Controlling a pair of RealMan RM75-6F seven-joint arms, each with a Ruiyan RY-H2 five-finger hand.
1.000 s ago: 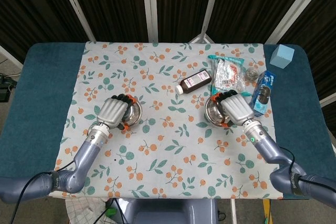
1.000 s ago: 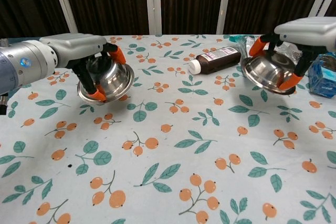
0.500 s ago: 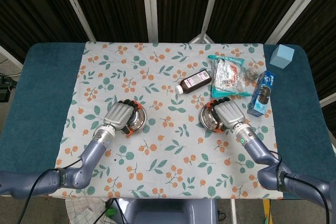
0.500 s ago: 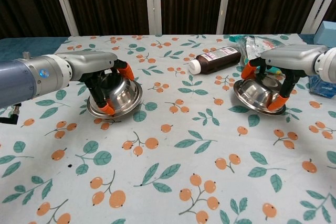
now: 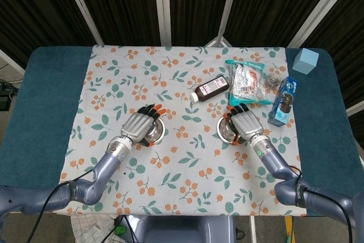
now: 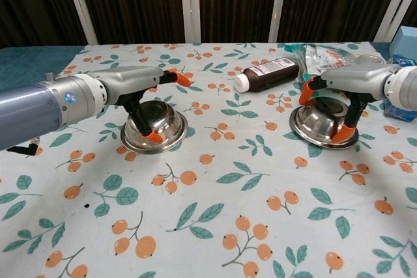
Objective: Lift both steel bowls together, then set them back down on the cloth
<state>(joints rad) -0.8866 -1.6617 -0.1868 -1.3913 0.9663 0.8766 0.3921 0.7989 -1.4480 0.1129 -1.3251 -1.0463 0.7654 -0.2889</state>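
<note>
Two steel bowls sit flat on the floral cloth (image 5: 187, 163). The left bowl (image 5: 157, 132) (image 6: 164, 125) lies under my left hand (image 5: 138, 126) (image 6: 124, 86). That hand's fingers stretch out above the far rim, clear of it, while the thumb tip sits by the near rim. The right bowl (image 5: 226, 131) (image 6: 319, 125) is still clasped by my right hand (image 5: 248, 123) (image 6: 355, 79), with orange fingertips against its far and near rims.
A brown bottle (image 5: 210, 89) (image 6: 270, 69) lies on its side behind the right bowl. Further right are a plastic packet (image 5: 244, 81), a small jar (image 5: 274, 81) and a blue biscuit pack (image 5: 284, 101). A light blue block (image 5: 306, 61) sits at the far right corner.
Both bowls came down from a tilted, lifted hold to rest flat on the cloth. The left hand's fingers have since spread away from its bowl's rim.
</note>
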